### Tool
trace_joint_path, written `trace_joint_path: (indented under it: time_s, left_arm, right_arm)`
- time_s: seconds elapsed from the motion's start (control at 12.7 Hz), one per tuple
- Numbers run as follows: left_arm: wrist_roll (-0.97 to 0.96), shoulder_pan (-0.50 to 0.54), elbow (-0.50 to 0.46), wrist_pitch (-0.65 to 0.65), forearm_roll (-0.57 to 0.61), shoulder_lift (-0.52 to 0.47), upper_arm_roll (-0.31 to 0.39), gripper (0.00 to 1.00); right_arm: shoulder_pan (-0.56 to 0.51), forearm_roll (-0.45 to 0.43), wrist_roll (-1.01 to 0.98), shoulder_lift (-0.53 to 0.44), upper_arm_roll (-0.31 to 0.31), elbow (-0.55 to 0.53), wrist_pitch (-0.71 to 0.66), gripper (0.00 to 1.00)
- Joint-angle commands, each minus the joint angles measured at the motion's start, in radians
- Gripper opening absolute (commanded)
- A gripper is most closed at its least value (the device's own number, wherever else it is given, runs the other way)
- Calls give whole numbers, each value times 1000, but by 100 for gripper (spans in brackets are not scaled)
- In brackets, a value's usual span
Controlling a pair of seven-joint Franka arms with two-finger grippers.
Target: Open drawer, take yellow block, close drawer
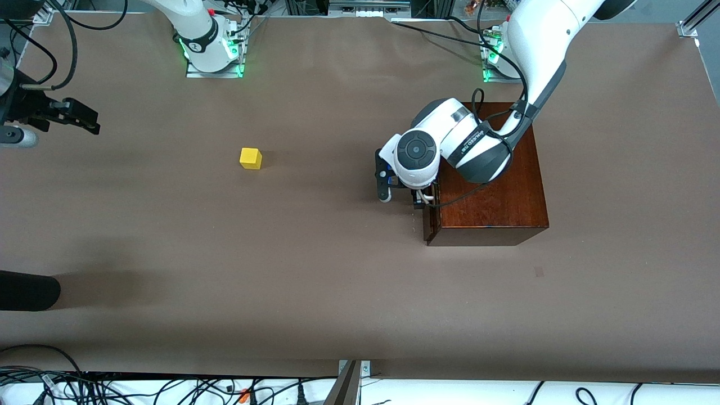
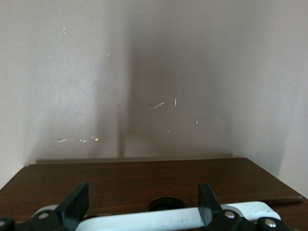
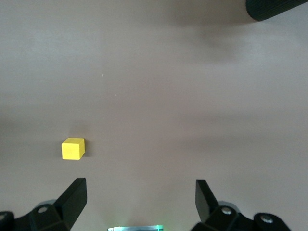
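The dark mahogany box (image 1: 490, 191) stands toward the left arm's end of the table. Its drawer (image 1: 431, 220) faces the right arm's end and looks shut; no pale tray shows. My left gripper (image 1: 423, 198) is at the drawer front, fingers open, with the white bar handle (image 2: 144, 220) lying between them in the left wrist view (image 2: 143, 188). The yellow block (image 1: 250, 158) sits on the bare table, out of the drawer, toward the right arm's end. My right gripper (image 1: 84, 121) waits in the air at that end, open and empty (image 3: 140, 185), with the block (image 3: 72, 148) in its view.
A black rounded object (image 1: 28, 291) juts in at the table's edge near the right arm's end, nearer the front camera; it also shows in the right wrist view (image 3: 276, 8). Brown table (image 1: 337, 270) surrounds the box and block.
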Motion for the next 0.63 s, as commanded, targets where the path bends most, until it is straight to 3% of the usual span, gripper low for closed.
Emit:
trace_joint_path:
  time_s: [0.0, 0.16, 0.31, 0.55]
  left_arm:
    - [-88, 17, -4, -19, -67, -74, -34, 100]
    - [-151, 20, -4, -28, -124, -117, -51, 100]
    - [-185, 69, -2, -88, -192, -174, -50, 100]
    - [-193, 226, -4, -187, -238, -260, -51, 100]
  right_arm:
    - [-240, 7, -4, 16, 239, 36, -26, 100]
    - [-374, 7, -3, 27, 367, 38, -22, 100]
    - [-381, 8, -6, 30, 374, 45, -22, 100]
    - [-376, 8, -13, 59, 374, 107, -31, 100]
